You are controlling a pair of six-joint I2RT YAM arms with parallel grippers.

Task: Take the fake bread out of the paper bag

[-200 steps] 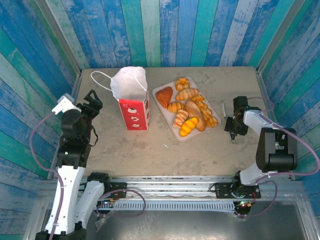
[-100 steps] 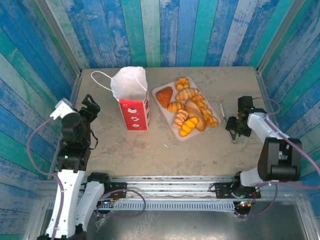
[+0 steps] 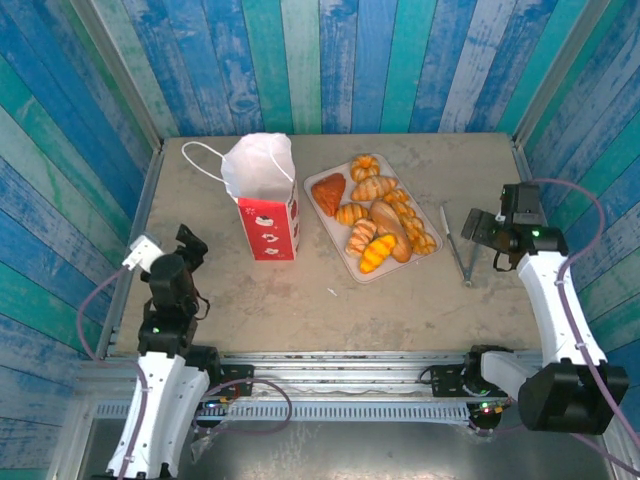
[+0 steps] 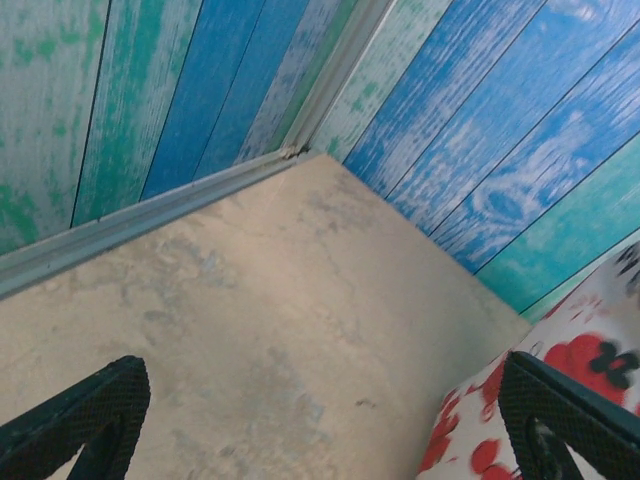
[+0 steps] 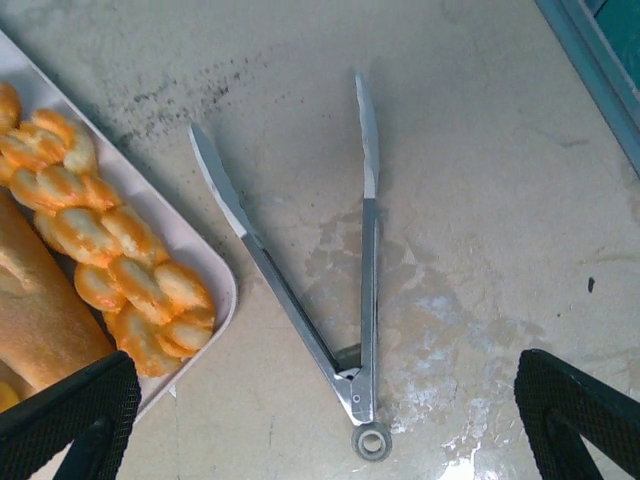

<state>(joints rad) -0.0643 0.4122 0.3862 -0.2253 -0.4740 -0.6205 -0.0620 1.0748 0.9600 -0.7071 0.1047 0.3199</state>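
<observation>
White paper with a red lower band forms the paper bag [image 3: 265, 200], which stands upright on the left half of the table [image 3: 400, 290], its cord handle looped out to the left. The mouth is open at the top; what lies inside cannot be told. In the left wrist view the red-printed bag wall [image 4: 540, 400] is seen at the lower right.

Just right of the bag, apart from it, a pale-pink tray [image 3: 340, 235] is set at an angle. The fake bread [image 3: 375, 215] is held on it: a reddish-brown triangle [image 3: 328, 192], croissants, an oval loaf [image 3: 390, 228] and a twisted roll [image 3: 412, 222]. In the right wrist view the twisted roll [image 5: 110, 260] lies against the tray rim [image 5: 215, 275].

Metal tongs [image 3: 456, 245] lie on the table beside the tray, arms spread.

The left gripper [image 3: 185, 245] is held near the table's left edge, fingers wide apart and empty. The right gripper [image 3: 485, 228] is held above the tongs, fingers likewise wide apart and empty.

The table is a mottled beige slab, enclosed by blue and green plank walls [image 3: 330, 60].
</observation>
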